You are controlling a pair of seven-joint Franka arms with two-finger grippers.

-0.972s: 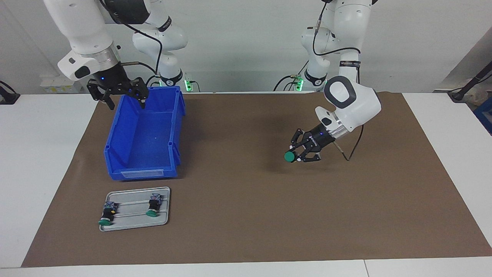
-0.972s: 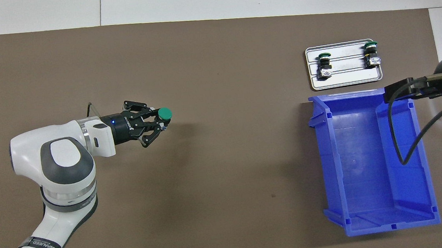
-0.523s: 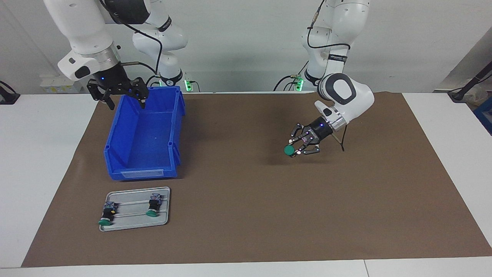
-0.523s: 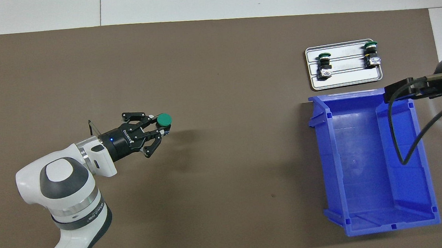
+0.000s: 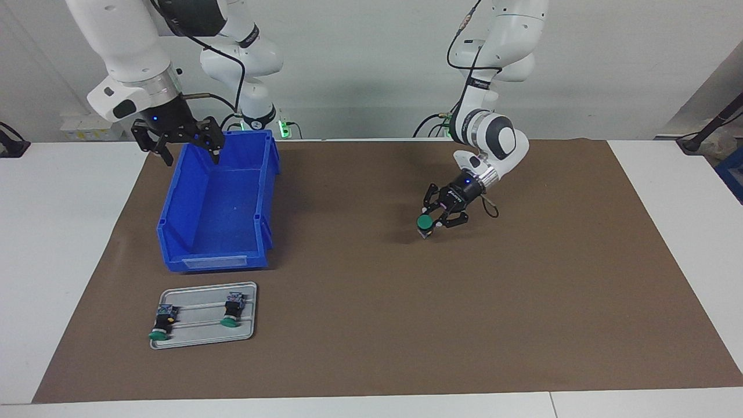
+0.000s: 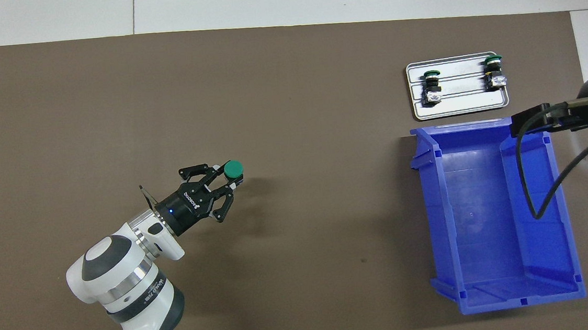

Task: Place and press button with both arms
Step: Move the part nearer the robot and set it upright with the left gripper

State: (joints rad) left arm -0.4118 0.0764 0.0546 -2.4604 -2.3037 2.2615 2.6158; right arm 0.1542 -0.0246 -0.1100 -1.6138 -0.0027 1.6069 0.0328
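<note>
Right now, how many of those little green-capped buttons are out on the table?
3. One button is gripped in the left pincer over the brown mat; two buttons lie on the grey tray.

left claw (image 5: 434, 225) lower over the mat (image 5: 371, 325), carrying the button (image 5: 425, 223) toward the right arm's end

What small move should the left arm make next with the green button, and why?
Probably lower it the last bit onto the brown mat and release: the left end effector grips the green button just above the mat, while the right end effector waits open over the blue bin.
</note>
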